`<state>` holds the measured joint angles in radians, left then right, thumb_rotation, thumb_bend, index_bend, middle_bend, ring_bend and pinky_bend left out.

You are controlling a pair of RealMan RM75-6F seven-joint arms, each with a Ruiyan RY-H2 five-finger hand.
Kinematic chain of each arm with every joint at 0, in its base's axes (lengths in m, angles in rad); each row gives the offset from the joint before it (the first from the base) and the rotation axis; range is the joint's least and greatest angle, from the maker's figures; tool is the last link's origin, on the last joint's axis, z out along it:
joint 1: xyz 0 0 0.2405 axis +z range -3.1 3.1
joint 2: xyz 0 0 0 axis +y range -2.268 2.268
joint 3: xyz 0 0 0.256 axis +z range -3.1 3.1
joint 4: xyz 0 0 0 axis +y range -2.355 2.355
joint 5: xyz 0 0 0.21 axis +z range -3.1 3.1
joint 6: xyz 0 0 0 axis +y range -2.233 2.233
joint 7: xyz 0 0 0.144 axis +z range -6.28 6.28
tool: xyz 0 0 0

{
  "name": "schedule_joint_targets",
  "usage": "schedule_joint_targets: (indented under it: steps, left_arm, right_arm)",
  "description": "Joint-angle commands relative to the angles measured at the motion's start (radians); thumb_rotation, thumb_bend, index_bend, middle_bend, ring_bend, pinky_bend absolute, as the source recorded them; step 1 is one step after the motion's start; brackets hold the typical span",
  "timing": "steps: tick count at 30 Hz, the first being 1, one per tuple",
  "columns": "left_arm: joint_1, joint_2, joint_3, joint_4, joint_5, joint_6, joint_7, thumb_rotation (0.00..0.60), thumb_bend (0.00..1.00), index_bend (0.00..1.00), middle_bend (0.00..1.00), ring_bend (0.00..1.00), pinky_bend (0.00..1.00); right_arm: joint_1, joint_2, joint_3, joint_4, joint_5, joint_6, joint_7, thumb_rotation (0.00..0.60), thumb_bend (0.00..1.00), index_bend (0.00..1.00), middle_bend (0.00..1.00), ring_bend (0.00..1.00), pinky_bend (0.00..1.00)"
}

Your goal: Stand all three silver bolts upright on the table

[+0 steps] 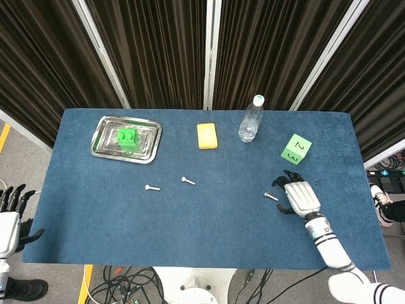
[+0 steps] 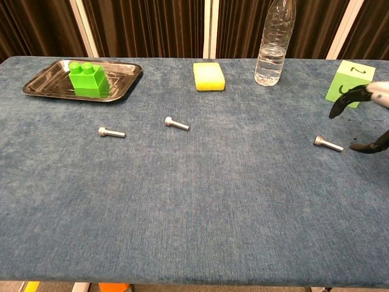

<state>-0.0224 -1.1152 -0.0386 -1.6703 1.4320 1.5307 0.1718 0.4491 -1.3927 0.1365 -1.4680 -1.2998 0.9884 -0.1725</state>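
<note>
Three silver bolts lie flat on the blue table: a left bolt (image 1: 152,187) (image 2: 111,131), a middle bolt (image 1: 188,181) (image 2: 176,123) and a right bolt (image 1: 271,196) (image 2: 327,143). My right hand (image 1: 300,197) (image 2: 364,115) hovers just right of the right bolt, fingers spread, holding nothing. Its dark fingertips (image 2: 340,101) reach toward the bolt without touching it. My left hand (image 1: 9,215) hangs off the table's near left corner, fingers apart and empty.
A steel tray (image 1: 104,147) with a green block (image 1: 127,138) sits at the back left. A yellow sponge (image 1: 207,135), a water bottle (image 1: 251,120) and a green numbered cube (image 1: 295,149) line the back.
</note>
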Motion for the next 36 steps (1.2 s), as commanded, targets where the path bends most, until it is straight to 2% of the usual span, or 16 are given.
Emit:
schedule_joint_targets:
  steps: [1, 11, 21, 28, 36]
  left_arm:
    - [0.0, -0.002, 0.001, 0.004, -0.001, -0.003, -0.004, 0.6, 0.0, 0.18, 0.07, 0.0, 0.0]
    - [-0.002, -0.008, -0.001, 0.016, -0.001, -0.011, -0.013, 0.6, 0.0, 0.18, 0.07, 0.0, 0.0]
    - [0.003, -0.007, 0.001, 0.015, -0.006, -0.011, -0.014, 0.6, 0.0, 0.18, 0.07, 0.0, 0.0]
    - [0.005, -0.004, 0.002, 0.01, -0.009, -0.013, -0.012, 0.6, 0.0, 0.18, 0.07, 0.0, 0.0]
    - [0.004, -0.003, 0.003, 0.01, -0.01, -0.019, -0.014, 0.6, 0.0, 0.18, 0.07, 0.0, 0.0]
  right_arm:
    - [0.013, -0.044, 0.005, 0.043, 0.029, 0.0, -0.021, 0.6, 0.16, 0.34, 0.27, 0.08, 0.14]
    - [0.052, -0.115, 0.013, 0.148, 0.071, -0.039, -0.017, 0.6, 0.16, 0.37, 0.27, 0.08, 0.14]
    - [0.081, -0.137, 0.039, 0.213, 0.118, -0.055, -0.025, 0.6, 0.16, 0.38, 0.27, 0.08, 0.14]
    - [0.087, -0.119, 0.019, 0.195, 0.113, -0.077, -0.018, 0.6, 0.22, 0.41, 0.26, 0.08, 0.14]
    - [0.079, -0.123, 0.01, 0.204, 0.098, -0.052, 0.005, 0.6, 0.31, 0.45, 0.23, 0.06, 0.12]
